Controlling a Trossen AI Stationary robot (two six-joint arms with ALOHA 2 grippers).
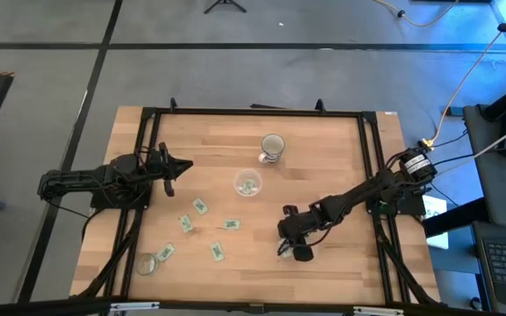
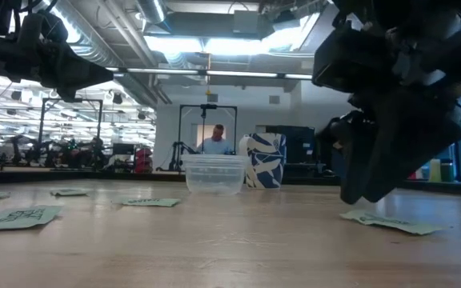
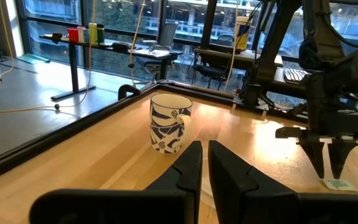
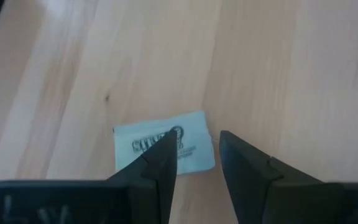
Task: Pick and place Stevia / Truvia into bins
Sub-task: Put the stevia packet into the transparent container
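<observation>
Several pale green Stevia sachets (image 1: 200, 206) lie flat on the wooden table, left of and nearer than the clear cup (image 1: 248, 184). The cup stands mid-table with one sachet inside. My right gripper (image 4: 194, 155) is open and points down just above another sachet (image 4: 163, 146), which lies flat on the wood nearer the right side. In the left wrist view its fingertips (image 3: 331, 168) stand a little above that sachet (image 3: 337, 184). My left gripper (image 3: 205, 163) is shut and hovers over the table's left side, holding nothing.
A blue-and-white patterned mug (image 1: 272, 147) stands just beyond the clear cup. A small flat clear round piece (image 1: 146, 263) lies near the table's near left corner. A black frame (image 1: 253, 111) runs round the tabletop. A person sits far back in the room (image 2: 214, 140).
</observation>
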